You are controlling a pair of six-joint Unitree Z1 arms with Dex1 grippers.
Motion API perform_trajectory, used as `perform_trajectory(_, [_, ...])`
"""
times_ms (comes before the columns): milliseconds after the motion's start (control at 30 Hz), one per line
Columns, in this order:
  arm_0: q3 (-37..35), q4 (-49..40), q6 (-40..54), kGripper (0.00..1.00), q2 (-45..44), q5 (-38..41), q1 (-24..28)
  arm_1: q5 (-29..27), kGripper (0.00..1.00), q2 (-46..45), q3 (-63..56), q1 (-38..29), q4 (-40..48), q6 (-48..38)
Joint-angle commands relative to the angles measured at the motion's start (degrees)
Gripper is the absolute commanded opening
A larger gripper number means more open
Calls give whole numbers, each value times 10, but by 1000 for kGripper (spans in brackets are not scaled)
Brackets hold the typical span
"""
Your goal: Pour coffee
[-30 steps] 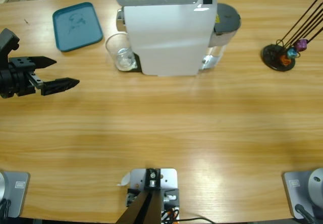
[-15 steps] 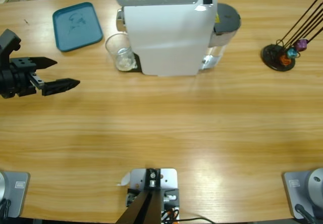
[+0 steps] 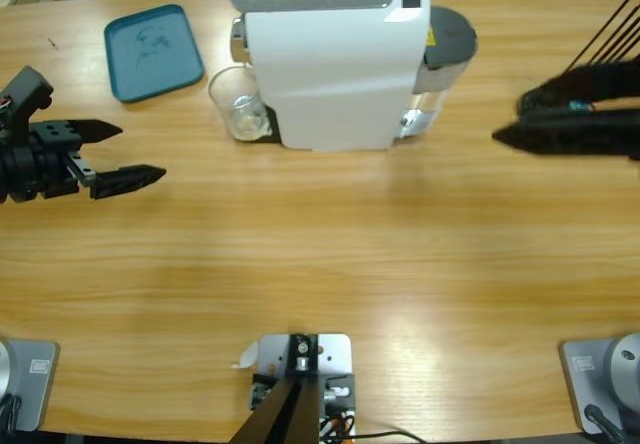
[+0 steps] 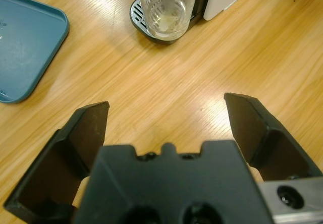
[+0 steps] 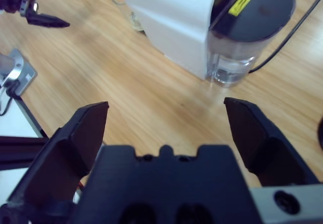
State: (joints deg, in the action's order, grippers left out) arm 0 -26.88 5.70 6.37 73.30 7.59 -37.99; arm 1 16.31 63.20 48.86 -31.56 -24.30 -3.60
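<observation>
A small clear glass (image 3: 238, 104) stands on the drip tray under the spout of the white coffee machine (image 3: 330, 64). A thin pale layer of coffee (image 4: 164, 22) lies in the bottom of the glass (image 4: 164, 4). My left gripper (image 3: 140, 151) hovers open over the table's left side and points at the glass, well short of it; nothing is between its jaws (image 4: 166, 105). My right gripper (image 3: 512, 119) comes in from the right edge, open and empty. Its wrist view (image 5: 166, 105) looks toward the machine's water tank (image 5: 242, 37).
A teal tray (image 3: 153, 51) lies at the back left, beyond the left gripper. The machine's grey-lidded water tank (image 3: 445, 49) sits on its right side. Black rods (image 3: 605, 49) of a capsule stand rise behind the right gripper, which hides the stand's base.
The right gripper has swung into the high view from the right edge, covering the capsule stand. The left gripper has crept slightly to the right.
</observation>
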Motion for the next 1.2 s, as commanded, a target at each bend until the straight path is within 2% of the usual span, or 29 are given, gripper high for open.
perform_trajectory(33, [24,-10,-7,1000,-27,12,-7,-3,1000,-50,-81,-5,35,18])
perform_trajectory(200, [28,-10,-10,1000,-20,14,-7,-15,1000,-38,-97,-5,53,29])
perform_trajectory(333, [31,-9,-9,1000,-21,22,-13,-13,1000,-86,-122,-3,63,30])
perform_trajectory(600, [36,-8,-10,1000,-30,22,-16,35,1000,-76,-127,4,64,41])
perform_trajectory(833, [36,-7,-15,1000,-29,21,-19,-5,1000,-82,-137,12,71,39])
perform_trajectory(1200, [43,-7,-15,1000,-50,17,-21,-12,1000,-79,-142,12,75,30])
